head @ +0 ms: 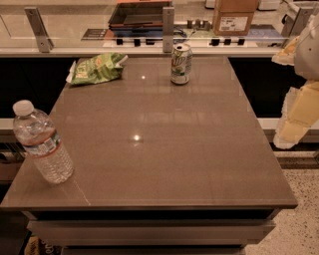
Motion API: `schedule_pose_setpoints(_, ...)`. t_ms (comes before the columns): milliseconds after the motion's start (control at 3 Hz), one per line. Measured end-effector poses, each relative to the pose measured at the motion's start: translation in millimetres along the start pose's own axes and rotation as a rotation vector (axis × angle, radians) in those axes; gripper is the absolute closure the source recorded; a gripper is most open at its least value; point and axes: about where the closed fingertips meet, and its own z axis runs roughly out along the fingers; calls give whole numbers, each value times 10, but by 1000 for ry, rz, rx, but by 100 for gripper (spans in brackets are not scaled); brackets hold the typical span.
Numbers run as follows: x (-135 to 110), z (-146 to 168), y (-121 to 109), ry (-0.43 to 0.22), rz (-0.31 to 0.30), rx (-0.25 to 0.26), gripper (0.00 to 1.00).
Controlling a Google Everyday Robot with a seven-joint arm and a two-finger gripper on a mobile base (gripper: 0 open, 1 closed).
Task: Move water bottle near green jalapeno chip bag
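The water bottle (42,144) is clear ribbed plastic with a white cap and a white-and-red label band. It stands upright at the front left of the brown table (164,134), close to its left edge. The green jalapeno chip bag (95,68) lies crumpled at the table's back left corner. My gripper (293,119), pale white and yellow, hangs off the table's right side at mid depth. It is far from the bottle and the bag and touches nothing.
A green-white soda can (181,63) stands upright at the back middle of the table, right of the bag. Behind the table runs a counter with a glass rail (164,30), a cardboard box (234,17) and a dark tray (139,14). Speckled floor (294,219) lies at the right.
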Motion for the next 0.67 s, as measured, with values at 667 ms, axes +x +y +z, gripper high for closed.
schedule_pose_setpoints(667,-38,10,6,-26,-3,-2,0)
